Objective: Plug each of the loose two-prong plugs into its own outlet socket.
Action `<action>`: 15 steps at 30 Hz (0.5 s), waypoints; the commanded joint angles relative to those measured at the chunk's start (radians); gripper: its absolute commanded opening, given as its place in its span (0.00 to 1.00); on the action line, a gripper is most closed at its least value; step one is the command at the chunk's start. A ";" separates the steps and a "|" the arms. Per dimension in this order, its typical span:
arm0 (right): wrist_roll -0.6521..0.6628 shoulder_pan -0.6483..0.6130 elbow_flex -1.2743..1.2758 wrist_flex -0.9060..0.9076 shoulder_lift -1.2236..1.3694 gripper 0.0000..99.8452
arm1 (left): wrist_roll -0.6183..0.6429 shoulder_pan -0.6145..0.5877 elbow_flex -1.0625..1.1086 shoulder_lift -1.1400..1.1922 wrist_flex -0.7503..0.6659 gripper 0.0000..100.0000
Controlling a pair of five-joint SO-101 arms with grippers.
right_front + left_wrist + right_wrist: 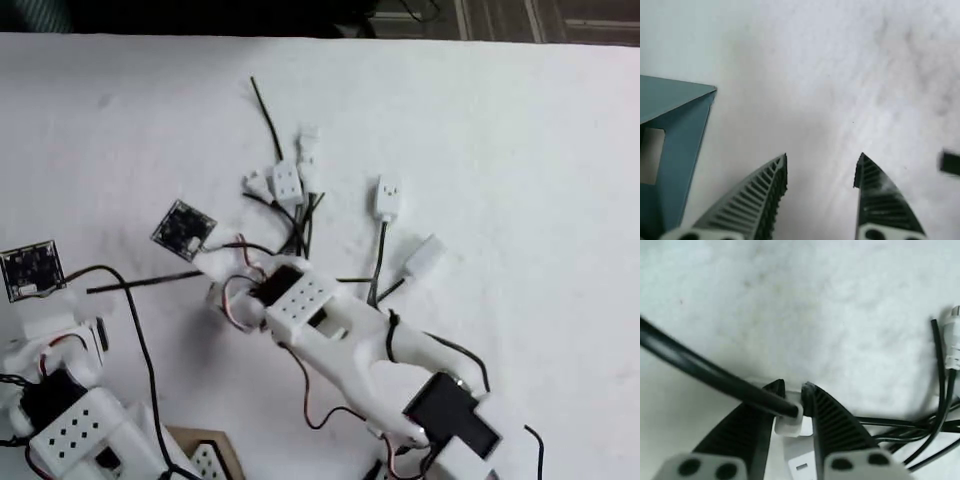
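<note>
A: What has our right gripper (794, 390) got?
B: We see it pinching a small white plug with a black cord (787, 426), down by the white table (840, 300).
A: Our left gripper (822, 165)?
B: Wide open, holding nothing.

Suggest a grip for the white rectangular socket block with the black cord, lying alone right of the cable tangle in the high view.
Take the white rectangular socket block across its two long sides, mid-body, coming down from above. It lies flat, sides clear, and its black cord leaves the end nearer the arms, so I'd keep the jaws off that end.
</note>
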 commanded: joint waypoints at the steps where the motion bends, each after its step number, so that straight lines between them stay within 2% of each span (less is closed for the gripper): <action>1: 0.003 0.039 0.008 0.097 0.033 0.02 | 0.008 0.018 -0.005 -0.013 -0.006 0.23; 6: 0.002 0.039 0.006 0.133 0.041 0.02 | 0.008 0.018 -0.005 -0.013 -0.006 0.23; 11: -0.152 0.041 -0.028 0.139 0.044 0.02 | 0.008 0.018 -0.005 -0.013 -0.006 0.23; 15: -0.209 0.044 -0.038 0.180 0.044 0.02 | 0.008 0.018 -0.005 -0.013 -0.006 0.23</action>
